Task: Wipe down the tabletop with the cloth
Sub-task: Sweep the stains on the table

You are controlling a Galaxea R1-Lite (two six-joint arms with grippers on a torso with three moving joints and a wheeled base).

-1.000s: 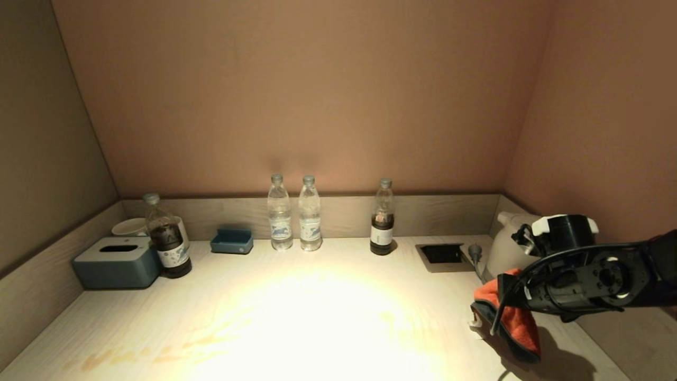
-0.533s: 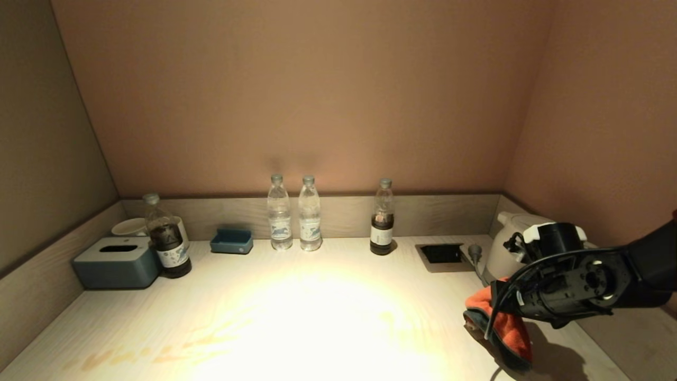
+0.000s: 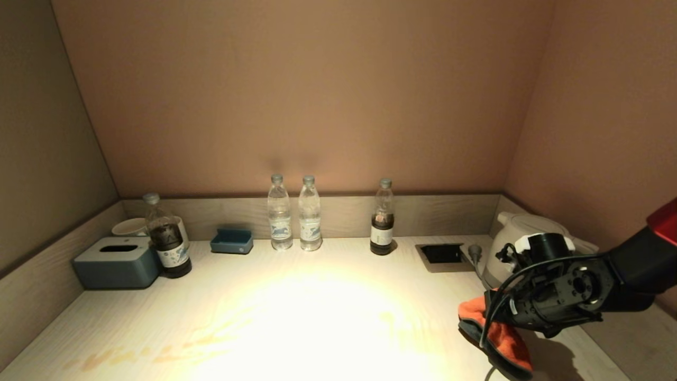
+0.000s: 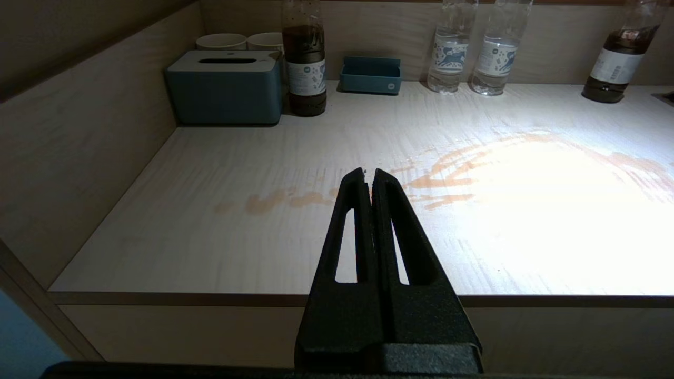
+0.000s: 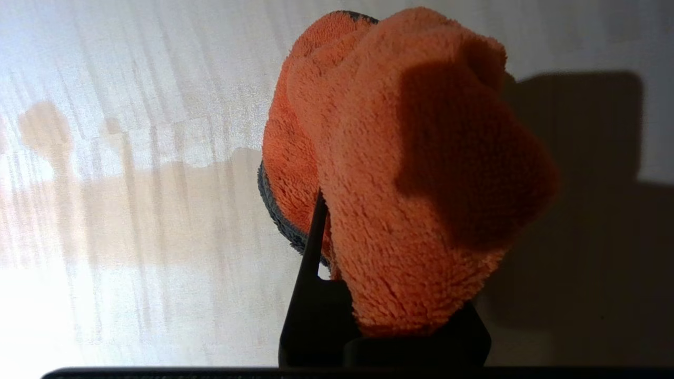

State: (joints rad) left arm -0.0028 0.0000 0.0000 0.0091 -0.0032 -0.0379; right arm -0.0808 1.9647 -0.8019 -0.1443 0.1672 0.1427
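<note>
While clamped by right claw (image 5: 337, 295), cloth (image 5: 410, 173).

A: Head camera sits high, looking forward and down over the whole tabletop (image 3: 317, 317) to the back wall, with the right gripper (image 3: 494, 317) low at its right edge.

B: And the left wrist camera?

A: Low, just off the near edge, facing across the surface toward the tissue box (image 4: 226, 87) and the bottles (image 4: 474, 52). Both views share that back row and the orange stains (image 4: 447, 179).

B: Right wrist?

A: Very near, pointing straight down past the cloth (image 5: 410, 173) at the wood grain. The head view shows that same cloth from afar.
</note>
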